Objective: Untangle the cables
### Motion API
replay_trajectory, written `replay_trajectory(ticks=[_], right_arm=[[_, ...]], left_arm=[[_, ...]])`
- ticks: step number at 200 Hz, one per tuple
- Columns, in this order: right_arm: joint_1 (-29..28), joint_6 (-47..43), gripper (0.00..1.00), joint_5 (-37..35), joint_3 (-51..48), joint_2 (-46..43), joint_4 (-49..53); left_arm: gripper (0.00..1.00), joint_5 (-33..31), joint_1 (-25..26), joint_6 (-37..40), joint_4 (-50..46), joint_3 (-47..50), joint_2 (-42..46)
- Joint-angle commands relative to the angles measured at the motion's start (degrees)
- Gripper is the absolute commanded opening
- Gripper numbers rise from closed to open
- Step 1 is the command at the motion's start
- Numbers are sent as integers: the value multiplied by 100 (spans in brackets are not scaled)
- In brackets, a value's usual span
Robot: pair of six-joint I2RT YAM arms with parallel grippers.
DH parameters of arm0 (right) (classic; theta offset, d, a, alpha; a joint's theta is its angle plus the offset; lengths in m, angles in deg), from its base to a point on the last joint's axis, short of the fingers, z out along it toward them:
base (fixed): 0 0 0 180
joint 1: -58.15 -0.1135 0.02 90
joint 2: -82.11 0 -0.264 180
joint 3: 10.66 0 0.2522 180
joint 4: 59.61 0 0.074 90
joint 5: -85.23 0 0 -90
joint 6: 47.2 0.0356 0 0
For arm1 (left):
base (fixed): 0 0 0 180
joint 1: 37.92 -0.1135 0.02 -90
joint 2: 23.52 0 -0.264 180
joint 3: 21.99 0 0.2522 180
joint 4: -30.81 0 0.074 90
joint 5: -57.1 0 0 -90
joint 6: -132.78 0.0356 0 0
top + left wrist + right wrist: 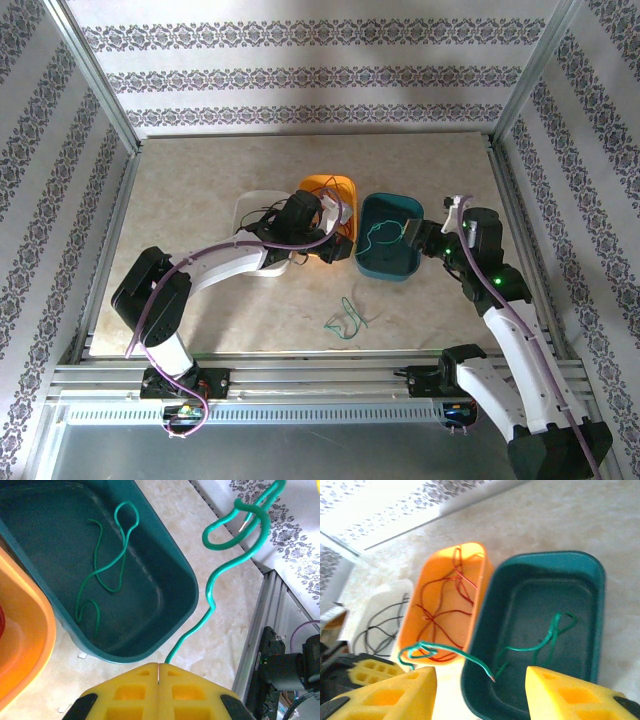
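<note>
My left gripper [159, 666] is shut on one end of a green cable [212, 596], which rises from the yellow fingers and curls into a loop. It hovers between the orange tub [340, 184] and the teal tub [388, 268]. The cable's bare free tip [492, 678] hangs between the fingers of my right gripper [481, 682], which stands open over the teal tub's right rim and touches nothing. Another green cable [547, 637] lies in the teal tub [595, 580]. Red cables [445, 605] lie in the orange tub [487, 570], black ones [380, 627] in a white tub [402, 586].
More green cable [348, 320] lies loose on the table, in front of the tubs. The white tub [250, 200] sits partly under the left arm. Metal frame rails [300, 362] border the table, and patterned walls close it in.
</note>
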Motion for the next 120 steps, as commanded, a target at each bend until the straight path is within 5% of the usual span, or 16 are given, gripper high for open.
replay_trajectory(ticks=[1, 47, 74, 120], right_arm=[[-33, 15, 50, 431, -85, 268, -298], [-65, 96, 43, 693, -68, 1050, -743], [-69, 201, 0, 311, -16, 1239, -810], [38, 176, 0, -857, 152, 1254, -32]], left_arm=[[0, 268, 3, -41, 170, 41, 216], [0, 472, 3, -58, 277, 58, 349], [0, 423, -6, -90, 290, 116, 388], [0, 131, -285, -553, 773, 573, 675]])
